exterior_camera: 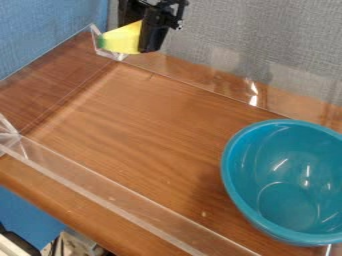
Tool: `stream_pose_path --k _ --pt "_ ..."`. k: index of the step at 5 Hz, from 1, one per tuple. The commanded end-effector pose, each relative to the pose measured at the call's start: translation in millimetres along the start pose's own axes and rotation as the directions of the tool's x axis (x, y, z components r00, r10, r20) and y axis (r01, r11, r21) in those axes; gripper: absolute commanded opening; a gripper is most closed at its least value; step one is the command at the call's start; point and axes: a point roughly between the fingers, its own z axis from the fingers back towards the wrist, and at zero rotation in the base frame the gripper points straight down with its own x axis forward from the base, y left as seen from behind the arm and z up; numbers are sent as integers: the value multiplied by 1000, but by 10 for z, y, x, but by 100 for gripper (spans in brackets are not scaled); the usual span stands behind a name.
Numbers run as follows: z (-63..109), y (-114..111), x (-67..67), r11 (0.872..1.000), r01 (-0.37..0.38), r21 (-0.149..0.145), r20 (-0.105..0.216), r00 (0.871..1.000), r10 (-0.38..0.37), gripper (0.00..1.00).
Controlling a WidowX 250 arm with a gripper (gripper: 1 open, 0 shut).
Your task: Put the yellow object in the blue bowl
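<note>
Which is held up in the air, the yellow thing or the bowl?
The yellow object, gripped by the black fingers; the blue bowl rests on the table.

The bowl [283, 182] looks like glossy teal plastic, the tabletop [140, 125] smooth brown wood (faintly shiny, too).

Blue wall [51, 25], gray wall [267, 40], wooden surface [134, 120]
</note>
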Motion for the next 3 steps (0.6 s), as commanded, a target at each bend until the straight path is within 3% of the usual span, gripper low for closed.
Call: stream_pose_path --k 1,3 --pt "106 -30 -64 999 -37 7 26 999 37 0" --pt "122 -186 -120 997 -75 -3 2 997 75 0"
